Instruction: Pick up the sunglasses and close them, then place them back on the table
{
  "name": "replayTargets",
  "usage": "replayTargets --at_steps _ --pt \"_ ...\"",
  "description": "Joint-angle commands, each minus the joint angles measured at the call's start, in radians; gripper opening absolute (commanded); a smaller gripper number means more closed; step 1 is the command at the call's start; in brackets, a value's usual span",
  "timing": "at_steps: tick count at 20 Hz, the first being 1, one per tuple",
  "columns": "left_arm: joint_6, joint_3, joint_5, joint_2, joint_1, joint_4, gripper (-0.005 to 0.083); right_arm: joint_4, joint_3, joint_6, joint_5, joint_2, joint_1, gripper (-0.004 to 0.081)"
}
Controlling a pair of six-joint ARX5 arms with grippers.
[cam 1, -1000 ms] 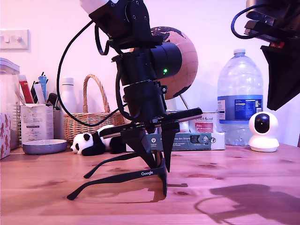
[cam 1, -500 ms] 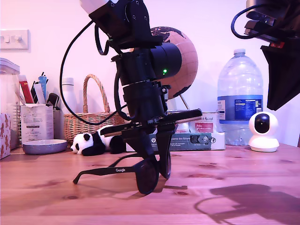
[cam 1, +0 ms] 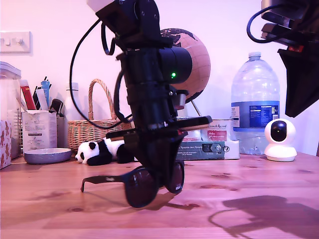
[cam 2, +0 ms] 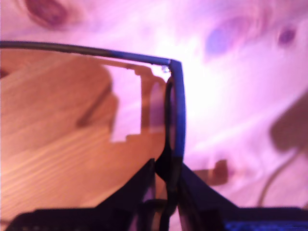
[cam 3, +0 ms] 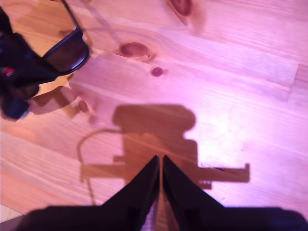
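Observation:
The black sunglasses (cam 1: 142, 188) hang just over the table (cam 1: 249, 184) in the middle of the exterior view, both dark lenses facing the camera and one arm reaching toward that view's left. My first gripper (cam 1: 162, 167) comes down from above and is shut on the frame. The first wrist view shows its fingers (cam 2: 144, 185) pinching the frame (cam 2: 179, 110) beside a lens. My second gripper (cam 1: 294, 99) hangs high at the exterior view's right, shut on nothing. Its wrist view shows the closed tips (cam 3: 160, 161) over bare wood, the sunglasses (cam 3: 67, 54) far off.
Along the back of the table stand a globe (cam 1: 192, 59), a big water bottle (cam 1: 255, 104), a white camera (cam 1: 280, 139), stacked books (cam 1: 209, 144), a wicker basket (cam 1: 94, 127), a toy panda (cam 1: 97, 152), a bowl (cam 1: 47, 155) and a pen holder (cam 1: 37, 127).
My first gripper has turned with the sunglasses in it. The glasses swung from side-on with the lettered arm toward the camera to lenses toward the camera. The second arm has not moved.

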Motion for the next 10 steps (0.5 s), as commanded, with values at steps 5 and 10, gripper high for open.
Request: replayTargets --at_steps 5,10 --pt "0.230 0.012 0.007 -0.036 -0.029 -0.074 0.0019 0.008 0.009 -0.045 0.001 -0.003 0.002 0.0000" --pt "0.396 0.012 0.006 -0.096 -0.047 -0.159 0.0019 0.013 0.009 -0.082 0.002 -0.003 0.002 0.0000"
